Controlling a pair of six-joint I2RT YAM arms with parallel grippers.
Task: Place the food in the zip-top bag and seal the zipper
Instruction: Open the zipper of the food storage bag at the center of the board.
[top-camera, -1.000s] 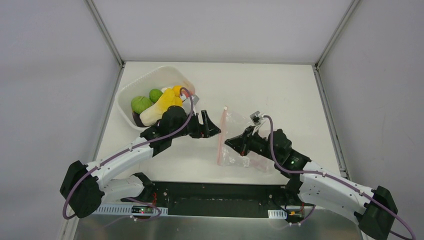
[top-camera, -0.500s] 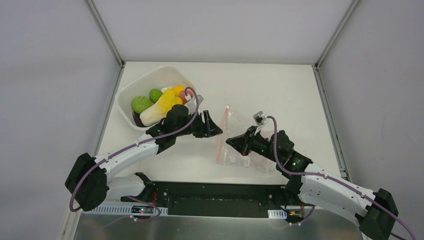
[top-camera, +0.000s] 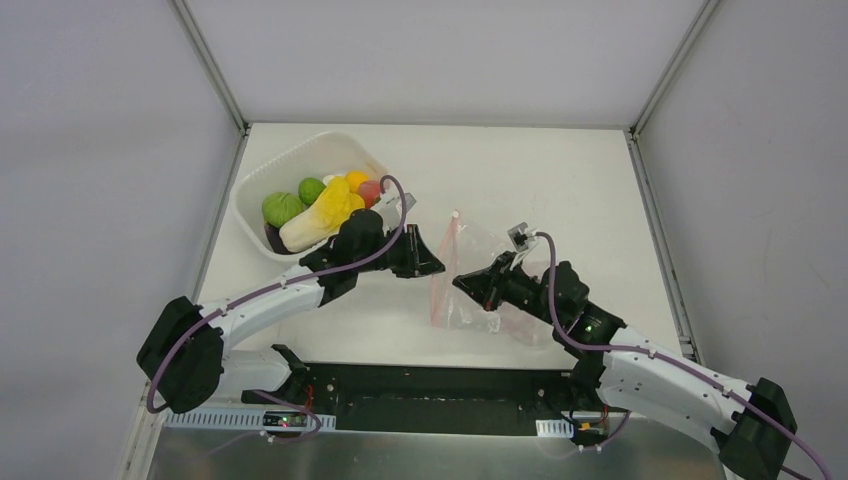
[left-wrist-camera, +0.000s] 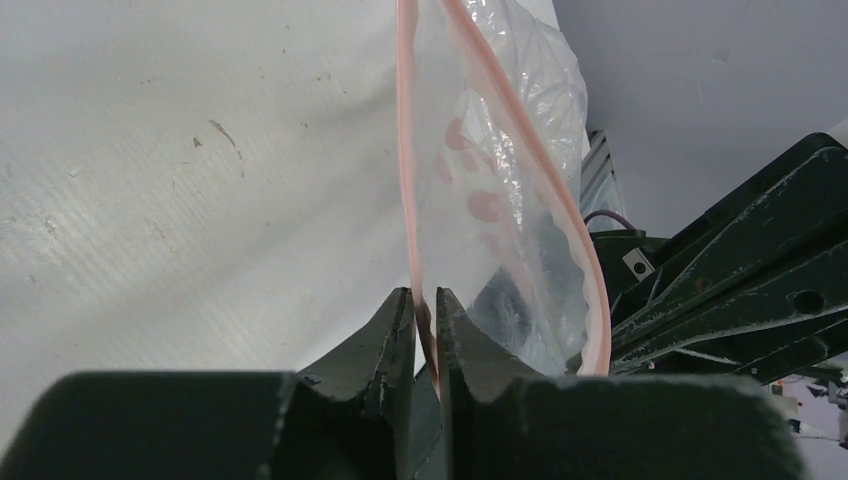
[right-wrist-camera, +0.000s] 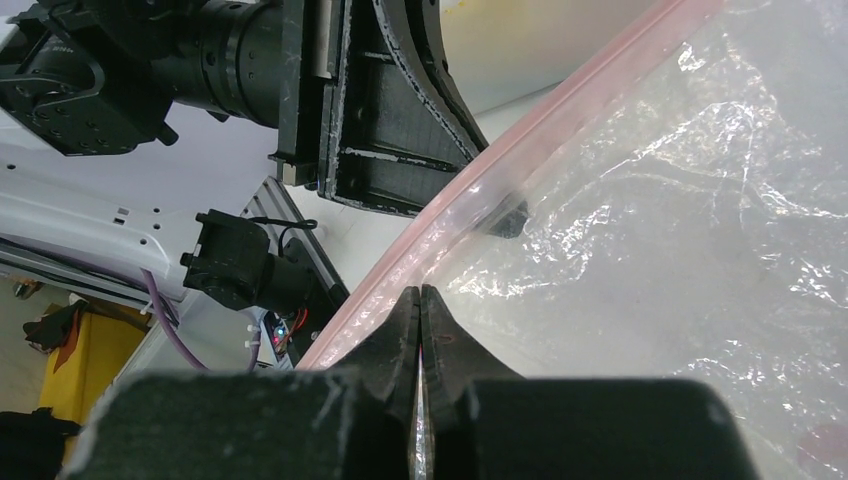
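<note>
The zip-top bag (top-camera: 478, 240) lies in mid-table between my two grippers, clear and crinkly, its mouth held apart. Its pink zipper (left-wrist-camera: 404, 150) splits into two strips. My left gripper (left-wrist-camera: 425, 300) has its jaws pressed onto the left strip, and shows from above at the bag's left edge (top-camera: 437, 268). My right gripper (right-wrist-camera: 420, 295) is shut on the other lip just below its zipper strip (right-wrist-camera: 560, 120), facing the left one (top-camera: 460, 285). The food (top-camera: 320, 215), yellow, green, orange, pink-red and cream toys, sits in the white tub (top-camera: 290, 160) at the back left. I see no food inside the bag.
The tub stands close behind the left arm's wrist. The table's side rails run along both edges, and a black base plate (top-camera: 430, 385) spans the near edge between the arm bases.
The left gripper has moved right onto the bag's left lip and closed on the zipper strip. The bag's mouth has lifted and spread slightly. The right gripper keeps its grip.
</note>
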